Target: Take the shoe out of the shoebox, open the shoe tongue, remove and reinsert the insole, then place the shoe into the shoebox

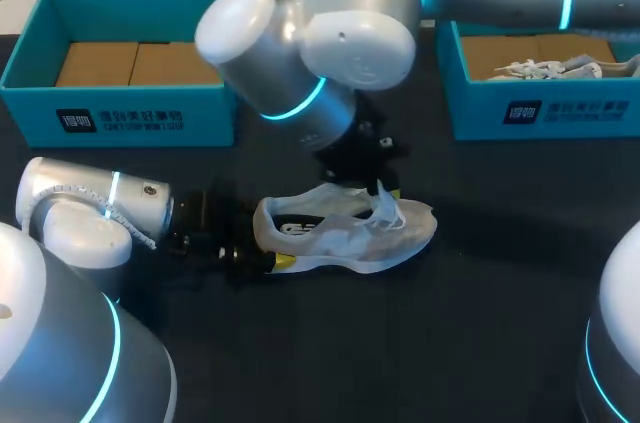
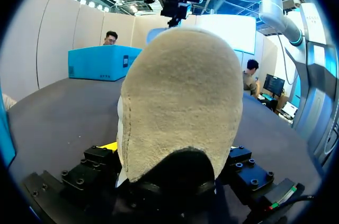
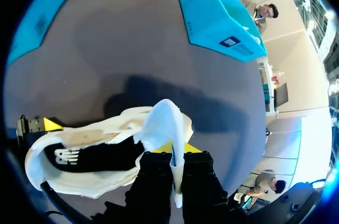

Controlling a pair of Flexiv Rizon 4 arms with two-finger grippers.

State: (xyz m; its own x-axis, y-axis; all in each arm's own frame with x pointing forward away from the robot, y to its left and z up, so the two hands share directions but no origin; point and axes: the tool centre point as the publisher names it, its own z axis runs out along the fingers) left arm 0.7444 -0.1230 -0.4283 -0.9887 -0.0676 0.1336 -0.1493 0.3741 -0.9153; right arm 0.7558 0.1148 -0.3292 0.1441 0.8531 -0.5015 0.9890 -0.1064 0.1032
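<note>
While the left gripper (image 1: pixel 250 255) clamps the heel from both sides, the shoe (image 1: pixel 345 228) sits sole-down on the table (image 1: pixel 420 343), toe toward the right arm's side. Just above it, the right gripper (image 3: pixel 177 163) has its fingers closed on the tongue (image 3: pixel 161 123), which stands up from the shoe. Farther back stand the left box (image 1: pixel 120 113) and, well apart from it, the right box (image 1: pixel 540 108) with a second shoe (image 1: pixel 545 68) inside.
</note>
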